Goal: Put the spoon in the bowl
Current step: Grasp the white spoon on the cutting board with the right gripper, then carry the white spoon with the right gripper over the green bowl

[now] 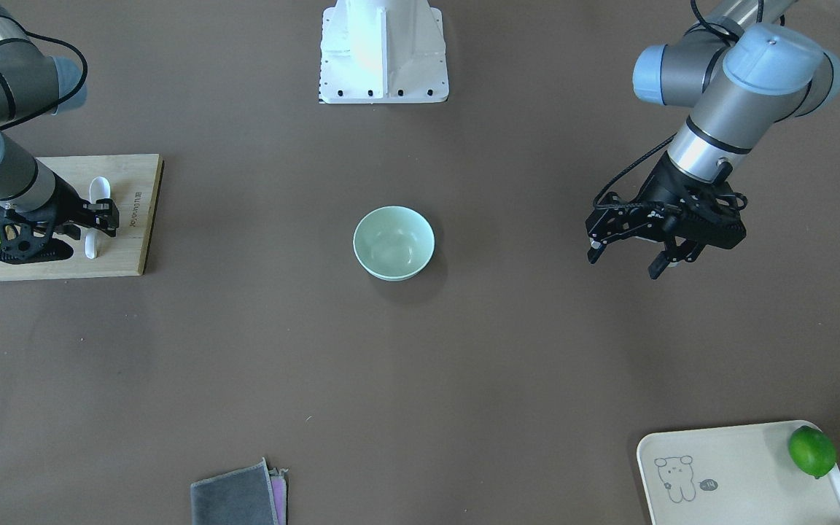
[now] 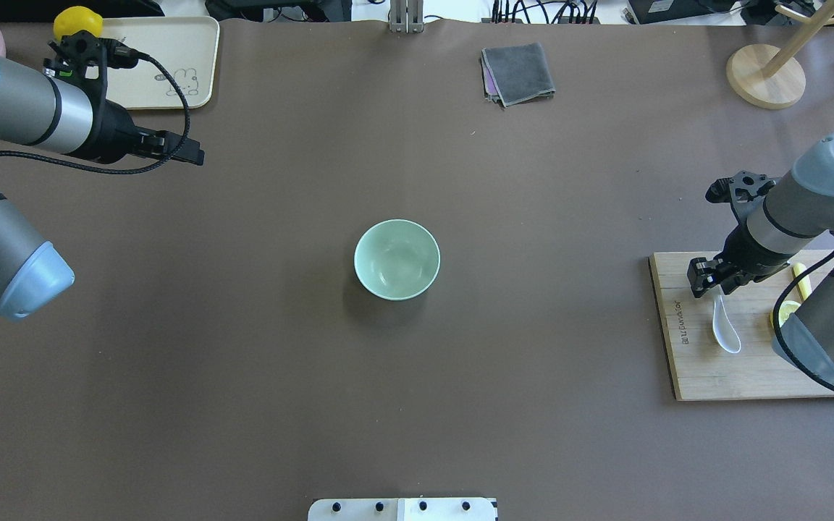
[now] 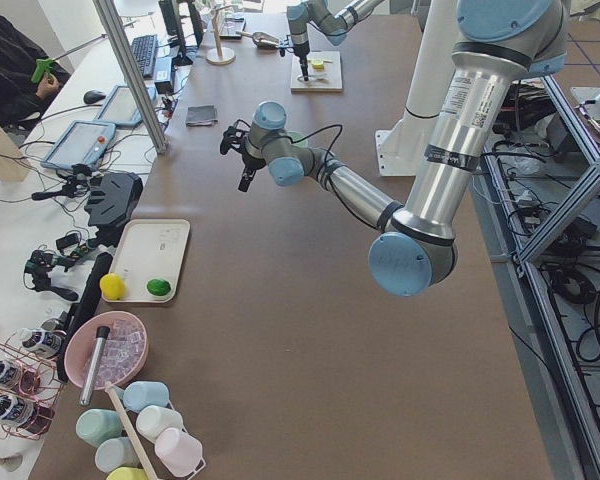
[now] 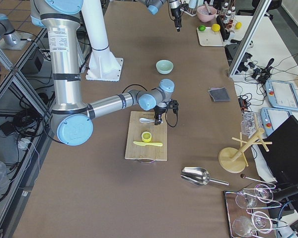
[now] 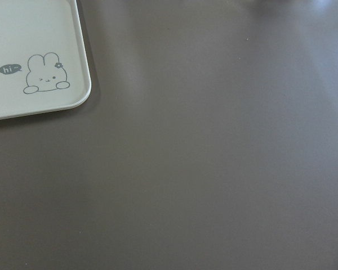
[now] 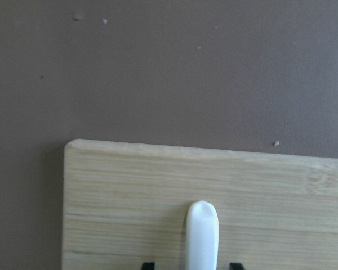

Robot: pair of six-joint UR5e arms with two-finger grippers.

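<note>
evidently nothing was complete: the spoon (image 2: 725, 331) lay on the wooden board (image 2: 699, 369), right gripper (image 1: 106, 219) spread astride its handle, unclamped; bowl (image 2: 397, 259) empty; left gripper (image 1: 624, 266) spread, idle.

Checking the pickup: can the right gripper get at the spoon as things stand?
Probably yes: the right gripper hangs open over the spoon handle on the wooden board, with nothing between them.

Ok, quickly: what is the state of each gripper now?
Left gripper: open, empty.
Right gripper: open, straddling the spoon handle, not closed on it.
</note>
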